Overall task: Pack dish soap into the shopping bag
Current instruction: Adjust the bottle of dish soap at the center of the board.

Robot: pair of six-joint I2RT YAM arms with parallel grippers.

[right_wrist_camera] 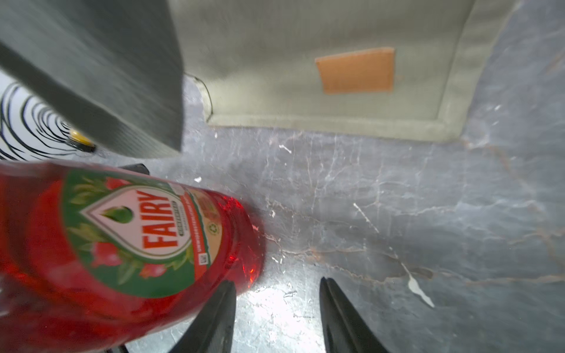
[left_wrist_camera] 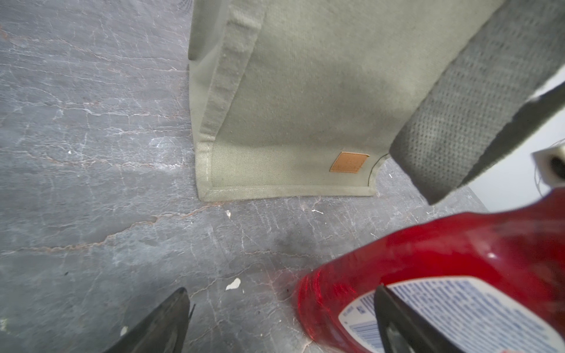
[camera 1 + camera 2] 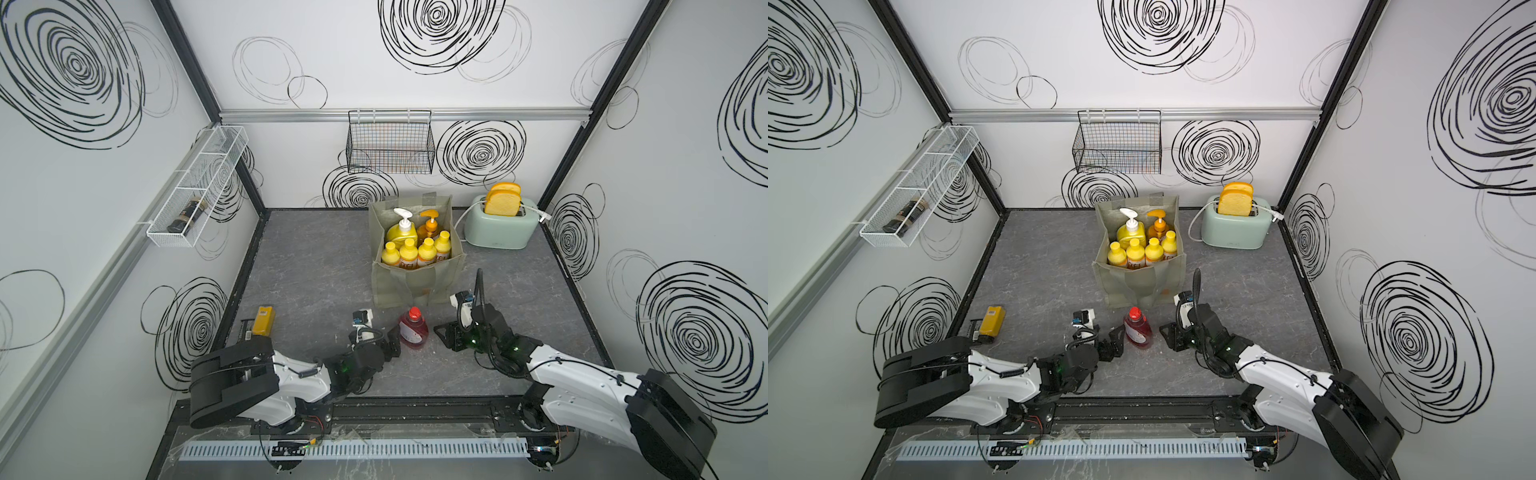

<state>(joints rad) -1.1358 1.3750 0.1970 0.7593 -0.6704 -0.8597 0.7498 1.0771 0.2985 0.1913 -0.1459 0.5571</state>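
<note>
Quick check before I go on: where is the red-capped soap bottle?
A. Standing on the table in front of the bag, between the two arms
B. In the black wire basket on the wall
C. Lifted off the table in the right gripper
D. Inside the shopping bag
A: the red bottle stands on the table just in front of the shopping bag. The left gripper and right gripper flank it, both open and holding nothing.
</note>
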